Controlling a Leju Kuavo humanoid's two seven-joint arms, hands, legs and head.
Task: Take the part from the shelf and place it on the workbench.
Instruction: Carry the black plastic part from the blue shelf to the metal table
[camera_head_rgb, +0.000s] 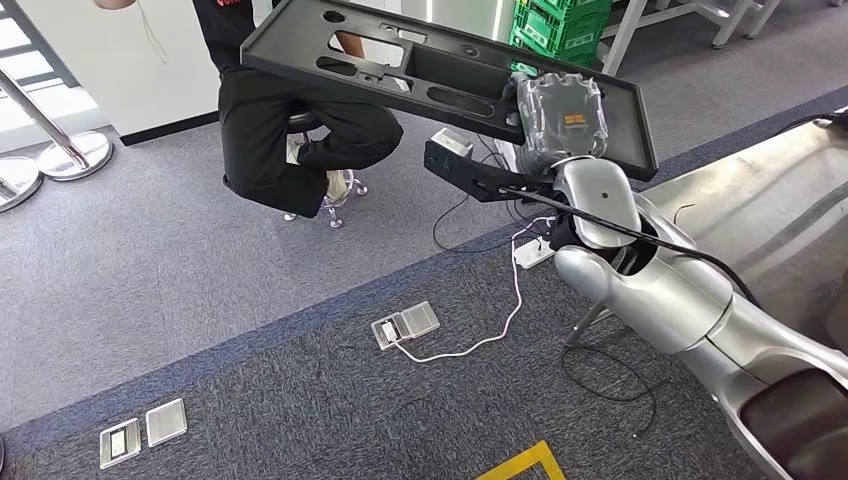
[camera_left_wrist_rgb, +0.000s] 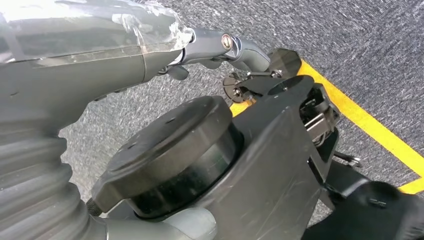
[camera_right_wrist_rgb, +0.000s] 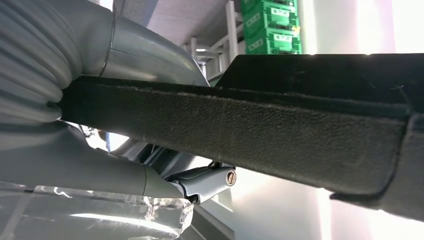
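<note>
In the head view my right hand (camera_head_rgb: 562, 116), wrapped in clear film, grips the near right end of the part (camera_head_rgb: 420, 70). The part is a long flat black plastic panel with several cut-outs, held up high and tilted over the floor. Seen from the right wrist, the panel's rough black edge (camera_right_wrist_rgb: 240, 135) runs across the picture, clamped in my right hand (camera_right_wrist_rgb: 100, 165) between the thumb and the other fingers. My left hand (camera_left_wrist_rgb: 100, 60) hangs down above the carpet with its fingers stretched out and nothing in it.
A person in black (camera_head_rgb: 290, 130) sits on a stool just behind the panel. Green crates (camera_head_rgb: 560, 25) stand behind. A grey smooth surface (camera_head_rgb: 770, 200) lies to the right. Floor sockets (camera_head_rgb: 405, 325), a white cable (camera_head_rgb: 470, 345) and yellow floor tape (camera_head_rgb: 525, 465) mark the carpet.
</note>
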